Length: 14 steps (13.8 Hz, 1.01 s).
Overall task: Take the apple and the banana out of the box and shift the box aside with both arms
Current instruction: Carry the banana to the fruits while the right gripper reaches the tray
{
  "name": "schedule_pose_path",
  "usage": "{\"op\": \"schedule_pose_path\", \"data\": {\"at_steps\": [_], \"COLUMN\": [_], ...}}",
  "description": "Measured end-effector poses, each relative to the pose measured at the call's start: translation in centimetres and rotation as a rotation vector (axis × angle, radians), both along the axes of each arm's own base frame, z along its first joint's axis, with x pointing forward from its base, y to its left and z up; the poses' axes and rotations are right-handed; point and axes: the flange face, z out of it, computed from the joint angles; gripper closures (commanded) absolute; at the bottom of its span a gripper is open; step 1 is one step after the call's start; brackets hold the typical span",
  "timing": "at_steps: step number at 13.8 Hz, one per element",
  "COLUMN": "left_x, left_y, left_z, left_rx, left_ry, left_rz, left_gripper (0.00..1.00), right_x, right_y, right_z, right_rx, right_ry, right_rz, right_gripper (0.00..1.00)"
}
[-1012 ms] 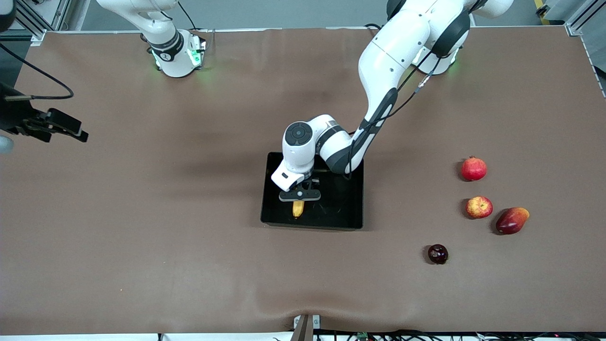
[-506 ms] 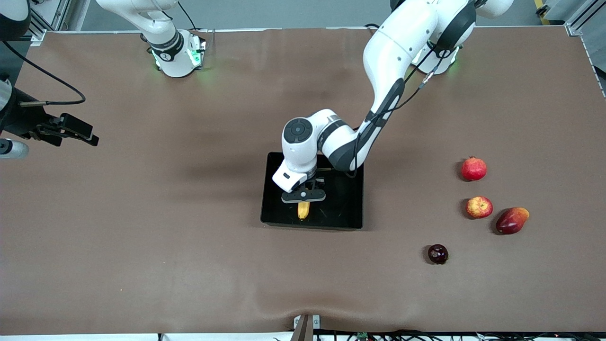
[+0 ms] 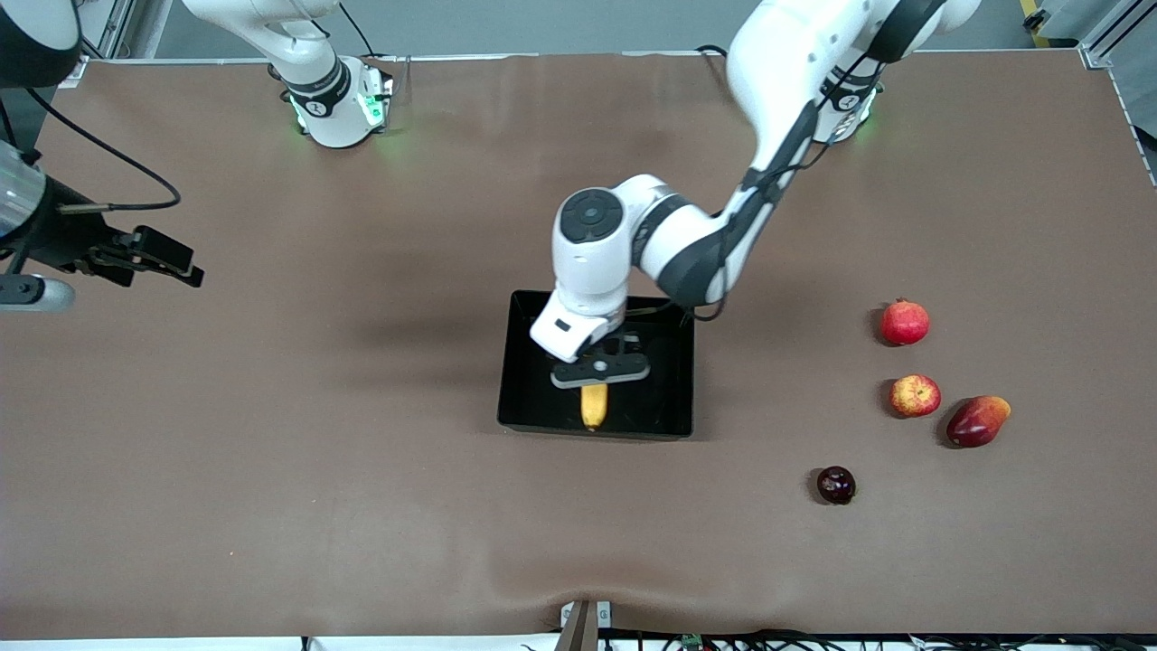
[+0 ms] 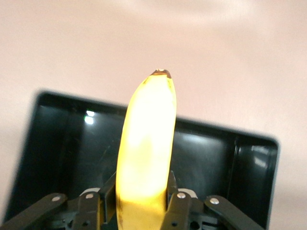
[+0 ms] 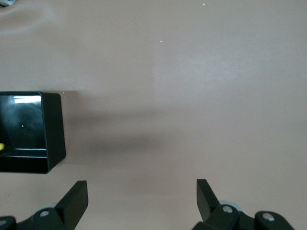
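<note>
My left gripper point(image 3: 598, 372) is shut on the yellow banana point(image 3: 594, 406) and holds it over the black box point(image 3: 524, 362) in the middle of the table. In the left wrist view the banana point(image 4: 146, 148) sits between the fingers point(image 4: 178, 206) with the box point(image 4: 57, 143) under it. The red-and-yellow apple point(image 3: 915, 395) lies on the table toward the left arm's end. My right gripper point(image 3: 163, 262) is open and empty in the air over bare table at the right arm's end. In the right wrist view its fingers point(image 5: 76, 199) stand wide apart and the box's corner point(image 5: 53, 129) shows.
Around the apple lie a red pomegranate point(image 3: 905, 322), farther from the front camera, a dark red-orange mango point(image 3: 976, 420) beside it, and a dark plum point(image 3: 835, 485), nearer. The brown table cover point(image 3: 316, 470) has a raised wrinkle near its front edge.
My left gripper has lifted well up and shifted toward the left arm's end with the banana, still over the box. My right gripper has drifted slightly toward the box.
</note>
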Motion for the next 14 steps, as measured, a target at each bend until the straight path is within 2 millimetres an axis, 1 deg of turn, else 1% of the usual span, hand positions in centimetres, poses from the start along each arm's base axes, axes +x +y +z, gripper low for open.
{"op": "schedule_pose_path", "data": {"at_steps": [2, 3, 4, 5, 6, 8, 10, 12, 14], "left_x": [1.7, 2.5, 3.2, 3.8, 4.3, 4.4, 4.0, 3.8, 4.2], "left_y": [3.5, 5.5, 7.6, 9.8, 12.1, 16.5, 20.7, 25.0, 28.8], "left_z": [3.8, 5.4, 6.5, 7.2, 7.5, 6.8, 5.3, 3.8, 2.3], "left_rx": [-0.026, -0.039, -0.047, -0.046, -0.035, 0.006, 0.052, 0.089, 0.104], "left_ry": [-0.005, -0.002, 0.004, 0.011, 0.023, 0.060, 0.105, 0.148, 0.185], "left_rz": [0.018, 0.022, 0.021, 0.014, 0.000, -0.053, -0.111, -0.161, -0.164], "left_gripper": [1.00, 1.00, 1.00, 1.00, 1.00, 1.00, 1.00, 1.00, 1.00], "right_x": [0.4, 0.7, 0.9, 1.1, 1.3, 1.8, 2.4, 3.3, 4.4], "right_y": [1.2, 1.7, 2.0, 2.3, 2.7, 4.2, 6.6, 9.3, 11.6], "right_z": [-0.7, -0.9, -1.2, -1.4, -1.6, -2.5, -3.9, -5.9, -8.4], "right_rx": [-0.001, -0.002, -0.002, -0.003, -0.003, -0.005, -0.007, -0.008, -0.009], "right_ry": [0.008, 0.011, 0.014, 0.018, 0.021, 0.025, 0.027, 0.023, 0.013], "right_rz": [-0.013, -0.017, -0.023, -0.030, -0.034, -0.040, -0.053, -0.053, -0.033], "right_gripper": [0.00, 0.00, 0.00, 0.00, 0.00, 0.00, 0.00, 0.00, 0.00]}}
